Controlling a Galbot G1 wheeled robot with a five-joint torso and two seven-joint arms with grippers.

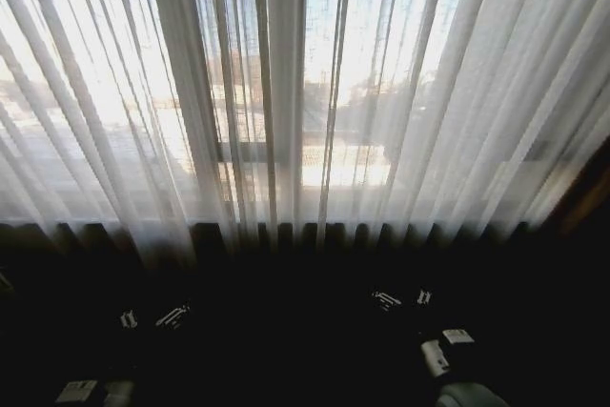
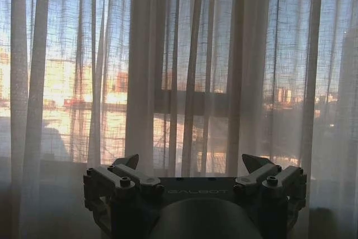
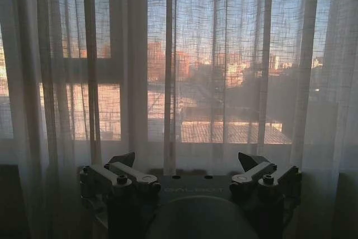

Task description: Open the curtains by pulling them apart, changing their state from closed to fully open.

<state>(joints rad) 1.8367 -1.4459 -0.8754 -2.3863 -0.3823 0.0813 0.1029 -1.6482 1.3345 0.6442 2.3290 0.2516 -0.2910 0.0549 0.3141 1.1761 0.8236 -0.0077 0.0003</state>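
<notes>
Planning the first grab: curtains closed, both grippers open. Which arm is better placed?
Roughly even, slight edge to left. The curtains meet just left of centre in the head view. The left gripper faces that thick central fold; the right gripper faces thinner pleats, both short of the fabric.

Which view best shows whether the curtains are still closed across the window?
The head view: the curtains hang closed across the whole width. The wrist views show narrower stretches behind the open left tool and open right tool.
</notes>
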